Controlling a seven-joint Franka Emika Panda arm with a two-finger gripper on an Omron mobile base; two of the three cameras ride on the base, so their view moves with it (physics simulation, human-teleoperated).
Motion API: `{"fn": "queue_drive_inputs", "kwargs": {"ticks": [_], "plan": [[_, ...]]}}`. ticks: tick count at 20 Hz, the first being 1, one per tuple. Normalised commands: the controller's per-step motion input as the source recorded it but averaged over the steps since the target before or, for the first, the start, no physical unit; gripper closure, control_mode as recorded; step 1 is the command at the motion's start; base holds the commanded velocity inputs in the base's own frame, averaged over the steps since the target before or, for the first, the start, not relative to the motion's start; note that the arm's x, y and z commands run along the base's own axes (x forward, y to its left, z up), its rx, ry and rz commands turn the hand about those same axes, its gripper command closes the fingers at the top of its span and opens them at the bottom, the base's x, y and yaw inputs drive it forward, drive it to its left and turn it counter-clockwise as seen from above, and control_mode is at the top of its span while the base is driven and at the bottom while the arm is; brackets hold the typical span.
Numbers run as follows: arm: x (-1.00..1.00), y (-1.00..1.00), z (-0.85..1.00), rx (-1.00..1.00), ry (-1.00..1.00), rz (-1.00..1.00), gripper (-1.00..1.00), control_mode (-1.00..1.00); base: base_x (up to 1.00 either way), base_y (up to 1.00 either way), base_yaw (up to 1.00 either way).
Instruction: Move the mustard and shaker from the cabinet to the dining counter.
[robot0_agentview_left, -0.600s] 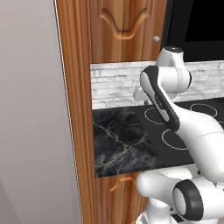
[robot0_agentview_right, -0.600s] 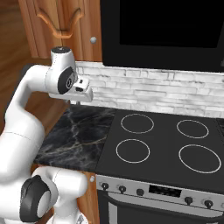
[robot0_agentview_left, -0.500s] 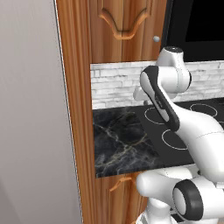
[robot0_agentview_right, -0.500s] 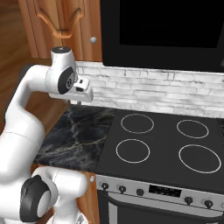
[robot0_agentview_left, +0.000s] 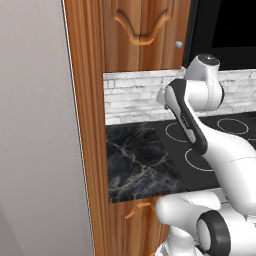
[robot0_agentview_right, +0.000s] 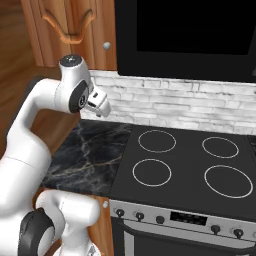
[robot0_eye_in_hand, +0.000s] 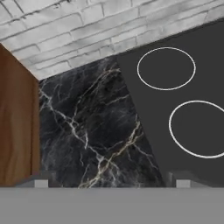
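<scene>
The cabinet (robot0_agentview_left: 145, 45) hangs above the short marble counter with its arched door shut; its round silver knob (robot0_agentview_left: 178, 44) sits at the door's right edge. From the other side the cabinet (robot0_agentview_right: 75, 35) and its knob (robot0_agentview_right: 106, 46) are just above my hand (robot0_agentview_right: 97, 102). My gripper (robot0_eye_in_hand: 111, 183) is open, its two fingertips (robot0_eye_in_hand: 41, 181) wide apart with nothing between them, looking down on the marble. The mustard and the shaker are hidden. The dining counter is out of view.
Below the hand lies a short black marble counter (robot0_agentview_right: 90, 155) beside a black stove top (robot0_agentview_right: 185, 165) with several white rings. A white brick backsplash (robot0_agentview_right: 165, 102) runs behind. A dark appliance (robot0_agentview_right: 185, 35) hangs over the stove. A tall wooden panel (robot0_agentview_left: 87, 150) and a grey wall (robot0_agentview_left: 35, 125) stand left.
The hand has edged slightly right and down in the right base view. The cabinet door stays shut and the gripper stays open.
</scene>
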Motion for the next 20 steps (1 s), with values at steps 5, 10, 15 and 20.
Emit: {"fn": "queue_drive_inputs", "kwargs": {"ticks": [5, 10, 15, 20], "plan": [[0.15, 0.0, 0.46, 0.24, -0.39, -0.47, -1.0, -1.0, 0.0, 0.0, 0.0], [-0.04, -0.16, 0.67, 0.25, -0.35, -0.14, -1.0, -1.0, 0.0, 0.0, 0.0], [-0.25, -0.27, 0.76, 0.2, -0.19, 0.0, -1.0, -1.0, 0.0, 0.0, 0.0], [-0.42, -0.29, 0.56, 0.14, -0.1, 0.0, -1.0, -1.0, 0.0, 0.0, 0.0]]}}
